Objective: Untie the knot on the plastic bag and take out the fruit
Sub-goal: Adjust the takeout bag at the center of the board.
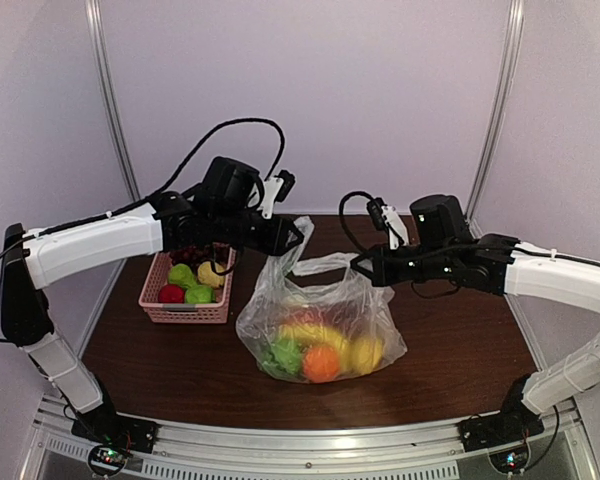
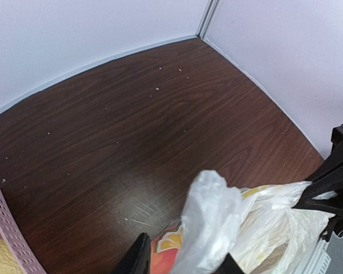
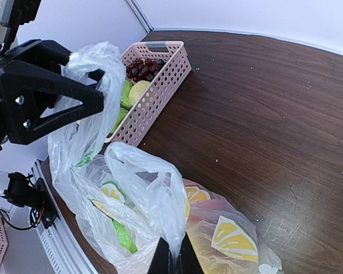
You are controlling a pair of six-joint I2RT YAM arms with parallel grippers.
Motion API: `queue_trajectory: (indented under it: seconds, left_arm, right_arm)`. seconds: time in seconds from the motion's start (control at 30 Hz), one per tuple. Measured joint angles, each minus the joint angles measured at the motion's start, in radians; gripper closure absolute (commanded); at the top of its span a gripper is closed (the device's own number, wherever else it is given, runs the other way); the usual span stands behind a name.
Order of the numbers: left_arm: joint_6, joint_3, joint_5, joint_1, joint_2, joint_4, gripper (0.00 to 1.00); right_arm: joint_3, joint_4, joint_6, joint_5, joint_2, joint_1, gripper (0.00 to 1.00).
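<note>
The clear plastic bag (image 1: 320, 325) with lemon prints sits mid-table, its two handle loops pulled apart and upward. No knot shows between them. My left gripper (image 1: 296, 238) is shut on the left loop, which bunches between its fingers in the left wrist view (image 2: 208, 220). My right gripper (image 1: 365, 268) is shut on the right loop, pinched thin at the fingertips (image 3: 173, 260). Inside the bag lie the fruit: an orange (image 1: 321, 364), a yellow one (image 1: 364, 352), a green one (image 1: 283, 357) and a red one (image 1: 302, 318).
A pink slotted basket (image 1: 185, 312) stands left of the bag, holding dark grapes (image 3: 143, 67) and light green, red and yellow fruits (image 1: 185, 277). White walls enclose the back and sides. Bare brown tabletop (image 2: 160, 114) lies behind and to the right of the bag.
</note>
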Motion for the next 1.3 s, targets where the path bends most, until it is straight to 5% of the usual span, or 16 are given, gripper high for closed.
queue_trajectory:
  seconds: [0.13,0.63,0.8,0.87,1.07,1.3]
  left_arm:
    - [0.007,0.007,-0.007,0.002,0.000,-0.002,0.91]
    - [0.053,0.050,-0.050,0.145,-0.180,0.019,0.95]
    - [0.055,-0.113,0.043,0.142,-0.265,0.151,0.97]
    - [0.049,-0.190,0.081,0.142,-0.271,0.183,0.97]
    - [0.018,-0.377,0.166,0.142,-0.278,0.240,0.94]
    - [-0.007,-0.405,0.186,0.142,-0.354,0.271,0.92]
  right_arm:
    - [0.000,-0.001,0.012,0.040,-0.010,0.000,1.00]
    - [0.037,0.014,0.019,0.277,-0.156,-0.050,0.98]
    - [-0.087,0.095,0.019,0.289,-0.268,-0.050,0.78]
    - [-0.140,0.097,0.025,0.293,-0.282,-0.050,0.61]
    - [-0.178,-0.019,0.009,0.297,-0.283,-0.052,0.30]
    - [0.066,-0.188,-0.074,0.280,-0.208,-0.052,0.17]
